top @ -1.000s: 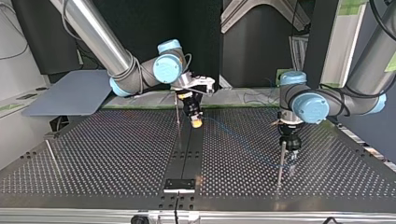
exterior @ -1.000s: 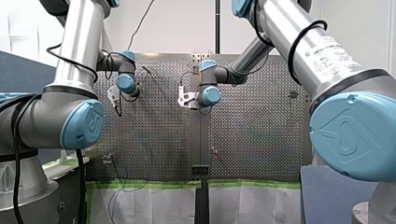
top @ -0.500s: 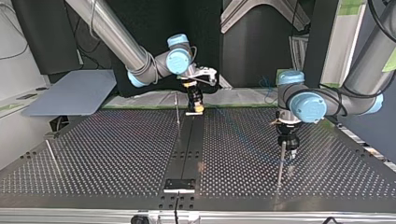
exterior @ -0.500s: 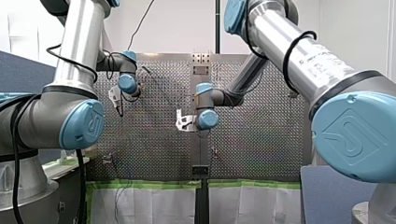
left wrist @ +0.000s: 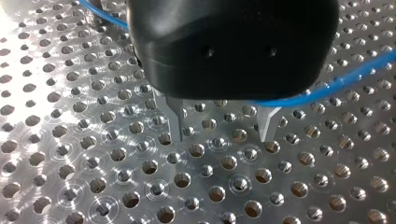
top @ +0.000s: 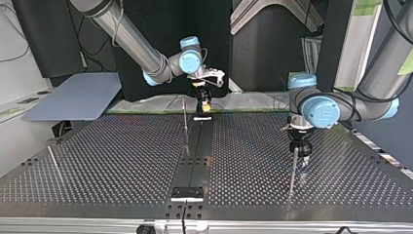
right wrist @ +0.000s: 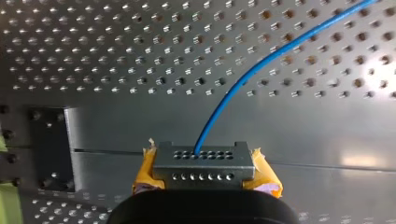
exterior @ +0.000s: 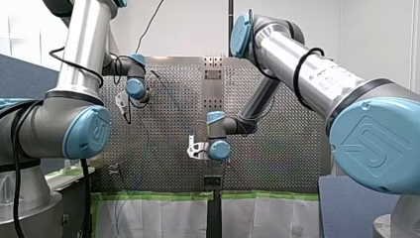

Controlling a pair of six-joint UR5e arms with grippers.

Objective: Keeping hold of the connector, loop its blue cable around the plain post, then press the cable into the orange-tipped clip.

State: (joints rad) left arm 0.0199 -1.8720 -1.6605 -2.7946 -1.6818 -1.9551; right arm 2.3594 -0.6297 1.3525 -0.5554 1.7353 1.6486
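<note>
My right gripper (right wrist: pixel 205 177) is shut on a grey connector (right wrist: pixel 201 161) with rows of small holes, gripped between its yellow pads (right wrist: pixel 266 179). The blue cable (right wrist: pixel 243 79) leaves the connector and runs off across the perforated table. In the top view my right gripper (top: pixel 203 106) hangs at the table's far edge, over the dark middle strip. My left gripper (left wrist: pixel 219 135) stands open, its metal fingers (left wrist: pixel 175 119) just above the holes. The blue cable (left wrist: pixel 327 86) passes under its black body. A thin plain post (top: pixel 292 170) stands right by my left gripper (top: pixel 299 155).
A second thin post (top: pixel 185 122) rises beside the dark middle strip (top: pixel 195 156), and a third (top: pixel 54 163) leans at the top view's left. A black plate (top: pixel 187 193) sits at that strip's near end. A grey board (top: pixel 73 102) lies beyond the table's corner.
My right arm has carried the connector along the middle strip, away from the top view's camera and down the front view. My left arm has hardly moved.
</note>
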